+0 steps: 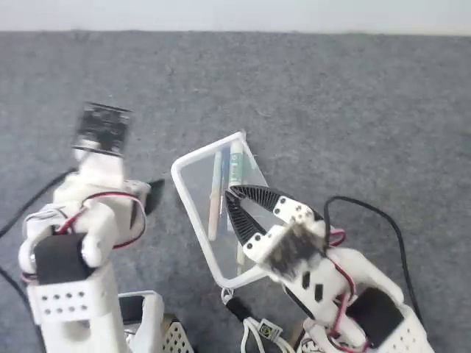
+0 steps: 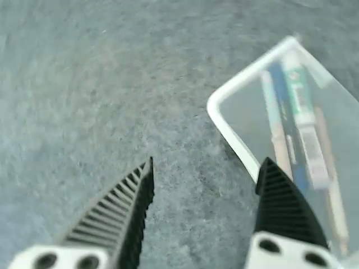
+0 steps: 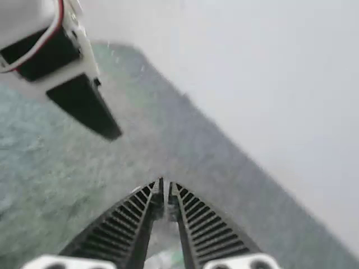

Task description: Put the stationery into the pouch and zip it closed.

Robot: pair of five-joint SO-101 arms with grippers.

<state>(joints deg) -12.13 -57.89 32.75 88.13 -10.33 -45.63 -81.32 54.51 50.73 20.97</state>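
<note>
The transparent plastic pouch (image 1: 195, 187), edged with a white rim, lies flat on the grey felt-like table cover (image 1: 331, 110) in the middle of the high view. It runs from just above centre down toward the lower middle. Stationery shows through its clear face: a green-and-white marker (image 1: 235, 165) near the upper end, a slim blue pen (image 1: 223, 176) beside it, and a long beige stick (image 1: 214, 198) that may be a pencil or a pen. All three lie lengthwise and close together.

The right claw (image 1: 229, 194), black and ribbed, reaches in from the white arm at the lower right of the high view. Its tips sit over the pouch, just beside the stationery. The two fingers converge to a point and only a hairline slit is left between them, so the claw is clenched. Its own wrist camera also shows the fingers pressed together at the tips, aimed up toward the pale wall (image 3: 269, 84). Whether anything thin is pinched between them I cannot tell.

The left claw (image 2: 208, 163) belongs to the white arm at the left of the high view. It is released, its black fingers spread wide with nothing between them. It hangs over bare table cover just beside the pouch's rounded white corner, apart from it.
</note>
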